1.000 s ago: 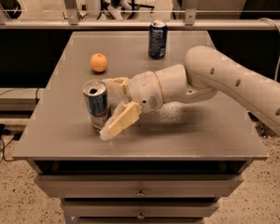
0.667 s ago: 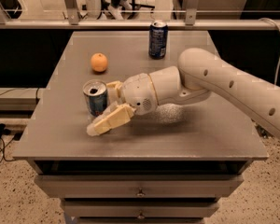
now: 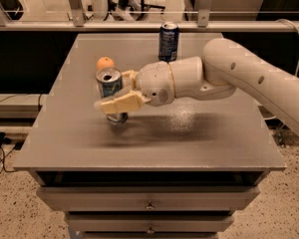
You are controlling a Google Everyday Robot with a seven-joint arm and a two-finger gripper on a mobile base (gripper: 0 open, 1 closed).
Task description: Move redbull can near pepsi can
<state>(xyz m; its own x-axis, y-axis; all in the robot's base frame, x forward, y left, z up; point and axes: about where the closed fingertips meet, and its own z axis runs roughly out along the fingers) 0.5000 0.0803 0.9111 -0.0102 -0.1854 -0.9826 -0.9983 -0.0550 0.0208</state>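
The redbull can (image 3: 109, 86), slim, silver and blue with an open silver top, is upright at the table's left middle. My gripper (image 3: 113, 92) is closing on it: one cream finger (image 3: 120, 103) crosses its front and the other sits behind it. The can looks raised a little off the tabletop; its base shows below the finger. The pepsi can (image 3: 168, 42), dark navy with a silver rim, stands upright at the far middle edge of the table, well apart from the redbull can.
An orange (image 3: 105, 62) lies just behind the redbull can. The grey table (image 3: 189, 143) has drawers below its front edge. My white arm (image 3: 249, 76) reaches in from the right across the table. A metal rail runs behind the table.
The gripper's fingers are closing round the redbull can. The can has moved up and slightly right with the gripper. The pepsi can and the orange have not moved.
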